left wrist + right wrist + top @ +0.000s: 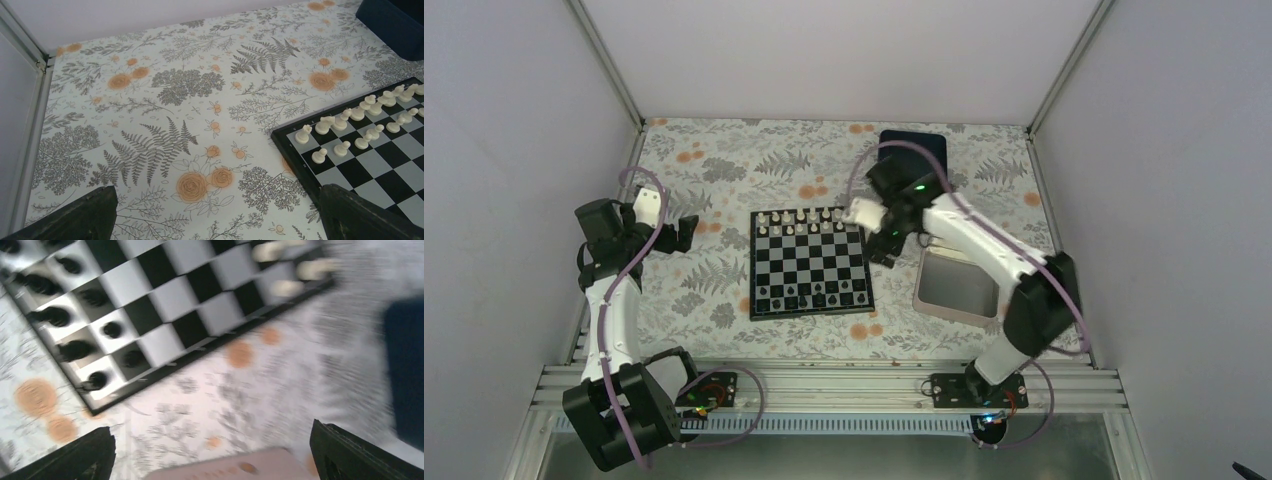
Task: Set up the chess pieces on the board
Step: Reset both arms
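Left hand [216, 189] and right hand [210, 426] gape wide over floral tablecloth [714, 170] (white walls [824, 50] around), board [810, 262] between.

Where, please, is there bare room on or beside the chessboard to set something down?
Free: the board's middle rows, between white pieces far and black pieces near; the cloth between board and left hand. Crowded: right of the board, with the right hand and silver tray.

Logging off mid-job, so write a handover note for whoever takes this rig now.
Left gripper: open, empty, left of the chessboard.
Right gripper: open, empty, between the chessboard's right edge and the silver tray.
Black chess pieces stand on its near two rows, white pieces on the far two.
Left: confirm every piece is placed; too small to count here.
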{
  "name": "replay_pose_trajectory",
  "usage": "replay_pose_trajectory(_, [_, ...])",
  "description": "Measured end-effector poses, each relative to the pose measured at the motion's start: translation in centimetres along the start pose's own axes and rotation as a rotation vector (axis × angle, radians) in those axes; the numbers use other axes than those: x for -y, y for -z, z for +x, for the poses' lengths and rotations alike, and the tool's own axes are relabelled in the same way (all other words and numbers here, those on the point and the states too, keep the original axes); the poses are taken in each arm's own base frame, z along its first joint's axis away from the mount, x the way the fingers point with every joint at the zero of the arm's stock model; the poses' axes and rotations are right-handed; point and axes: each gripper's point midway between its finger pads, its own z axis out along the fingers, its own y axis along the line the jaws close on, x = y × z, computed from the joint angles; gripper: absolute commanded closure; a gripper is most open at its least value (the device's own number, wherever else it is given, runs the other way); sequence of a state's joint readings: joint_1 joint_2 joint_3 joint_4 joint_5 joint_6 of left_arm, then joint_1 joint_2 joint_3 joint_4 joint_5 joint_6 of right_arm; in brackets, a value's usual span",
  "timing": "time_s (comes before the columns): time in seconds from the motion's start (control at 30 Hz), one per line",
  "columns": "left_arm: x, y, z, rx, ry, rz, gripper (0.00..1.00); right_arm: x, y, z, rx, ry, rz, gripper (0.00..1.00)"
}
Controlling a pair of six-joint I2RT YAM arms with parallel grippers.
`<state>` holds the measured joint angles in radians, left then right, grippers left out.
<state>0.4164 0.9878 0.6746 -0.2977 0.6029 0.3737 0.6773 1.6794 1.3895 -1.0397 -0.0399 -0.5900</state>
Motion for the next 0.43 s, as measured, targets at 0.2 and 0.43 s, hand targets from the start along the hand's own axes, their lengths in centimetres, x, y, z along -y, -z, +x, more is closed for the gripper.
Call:
replay_pose_trajectory(0.2, [0.0,0.0,0.0,0.000,0.001,-0.001,0.00,7.0,8.7,3.2,0.226,-0.222,0.295,0.00])
replay_pose_trajectory(0.43, [0.0,0.0,0.1,-0.001,0.004,0.004,0.00,9.1,9.1,6.9,0.340,-0.357,0.428,0.00])
